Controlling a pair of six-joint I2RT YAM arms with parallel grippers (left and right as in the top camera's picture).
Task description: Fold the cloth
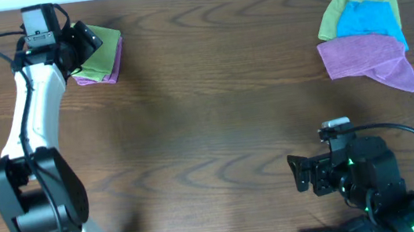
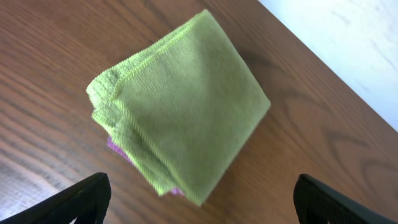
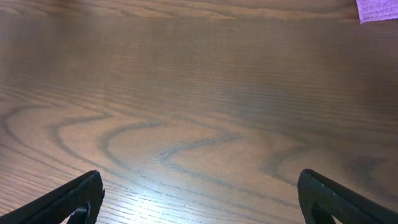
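The lime-green cloth (image 1: 107, 52) lies folded into a small square at the far left of the table, on top of a purple cloth (image 1: 96, 79). In the left wrist view the cloth (image 2: 186, 106) is a neat folded stack with a sliver of purple (image 2: 114, 147) under it. My left gripper (image 1: 84, 42) is open and empty, hovering well above the cloth's left side with its fingers wide on either side. My right gripper (image 1: 301, 174) is open and empty over bare wood at the near right (image 3: 200, 186).
A pile of a green (image 1: 337, 11), a blue (image 1: 369, 18) and a purple cloth (image 1: 370, 58) lies at the far right; its purple edge shows in the right wrist view (image 3: 376, 9). The table's back edge (image 2: 323, 59) runs just behind the folded cloth.
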